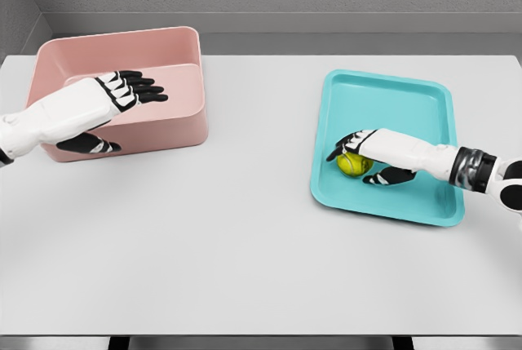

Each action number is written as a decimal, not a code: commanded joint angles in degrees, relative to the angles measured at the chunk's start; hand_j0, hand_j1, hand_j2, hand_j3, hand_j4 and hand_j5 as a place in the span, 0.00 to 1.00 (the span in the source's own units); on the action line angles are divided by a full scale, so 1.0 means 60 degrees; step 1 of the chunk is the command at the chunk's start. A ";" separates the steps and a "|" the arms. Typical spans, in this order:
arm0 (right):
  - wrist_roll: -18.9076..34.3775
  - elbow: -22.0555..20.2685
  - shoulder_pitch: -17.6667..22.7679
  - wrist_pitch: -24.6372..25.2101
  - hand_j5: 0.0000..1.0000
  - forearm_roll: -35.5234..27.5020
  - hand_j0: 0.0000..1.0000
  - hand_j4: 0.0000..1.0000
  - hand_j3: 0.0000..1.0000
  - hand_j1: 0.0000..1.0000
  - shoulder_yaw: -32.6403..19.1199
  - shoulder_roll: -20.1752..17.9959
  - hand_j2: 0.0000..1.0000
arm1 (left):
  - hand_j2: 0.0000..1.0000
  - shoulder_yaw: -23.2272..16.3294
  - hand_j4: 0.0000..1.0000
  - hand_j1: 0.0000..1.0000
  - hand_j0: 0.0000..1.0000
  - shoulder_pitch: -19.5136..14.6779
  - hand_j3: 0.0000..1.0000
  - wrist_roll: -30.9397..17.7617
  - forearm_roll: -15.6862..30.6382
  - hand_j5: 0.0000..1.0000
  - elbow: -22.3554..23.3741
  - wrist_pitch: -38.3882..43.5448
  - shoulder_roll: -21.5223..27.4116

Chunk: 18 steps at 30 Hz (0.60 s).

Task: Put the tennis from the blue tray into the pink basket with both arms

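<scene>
A grey desk [245, 236] carries a pink basket [183, 64] at the upper left and a blue tray [424, 121] at the right, the two well apart. The ball [352, 165], yellow-green, lies in the tray near its left edge, toward the front. The right hand [371, 154] reaches in from the right edge and sits over the ball, its fingers [341, 148] curled across the top and the thumb down on the tray just right of the ball, so the hand is closing around it; whether the ball is lifted off the tray cannot be told. The left hand [106, 101] comes in from the left and hovers over the basket, fingers stretched out flat and released, grasping nothing, with the thumb hanging in front of the basket's near wall.
</scene>
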 commanded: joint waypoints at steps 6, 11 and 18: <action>0.0001 -0.0002 0.0029 0.0013 0.62 -0.0058 0.62 0.62 0.62 0.62 -0.0028 0.0001 0.62 | 1.00 0.0007 1.00 1.00 1.00 0.0000 1.00 0.0006 0.0078 1.00 0.0003 0.0004 0.0019; 0.0001 -0.0002 0.0015 0.0013 0.56 -0.0058 0.56 0.56 0.56 0.56 -0.0043 0.0001 0.56 | 1.00 0.0007 1.00 1.00 1.00 0.0000 1.00 0.0006 0.0092 1.00 0.0003 0.0004 0.0005; 0.0031 -0.0002 0.0015 0.0013 0.56 -0.0043 0.56 0.56 0.56 0.56 -0.0057 0.0001 0.56 | 1.00 0.0007 1.00 1.00 1.00 0.0000 1.00 0.0006 0.0092 1.00 -0.0011 0.0004 0.0005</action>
